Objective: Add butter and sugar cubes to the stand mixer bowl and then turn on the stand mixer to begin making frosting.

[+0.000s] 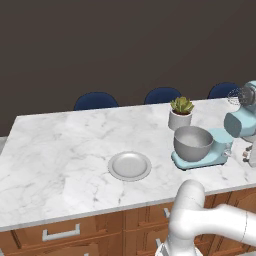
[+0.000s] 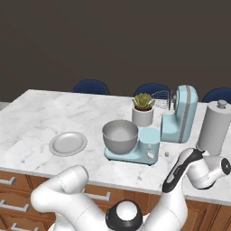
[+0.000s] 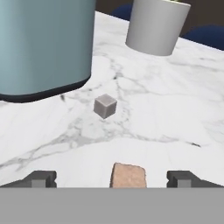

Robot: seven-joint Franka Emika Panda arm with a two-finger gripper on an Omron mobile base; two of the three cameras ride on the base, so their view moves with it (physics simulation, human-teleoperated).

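Observation:
The light blue stand mixer (image 2: 181,113) stands on the marble counter with its head tilted back. The grey stand mixer bowl (image 2: 120,135) sits on its flat base and looks empty. A small grey sugar cube (image 3: 105,106) lies on the counter beside the mixer's column (image 3: 43,43); the same sugar cube (image 2: 167,154) shows to the right of the base. My gripper (image 3: 112,179) hovers low over the counter, open, with the cube a short way ahead. A tan-brown block (image 3: 128,175) lies between the fingertips, not gripped. The butter is out of view.
A shallow grey plate (image 2: 67,143) lies left of the mixer. A white pot with a succulent (image 2: 143,110) stands behind the bowl. A tall grey canister (image 2: 214,128) stands right of the mixer. Blue chairs line the counter's far edge.

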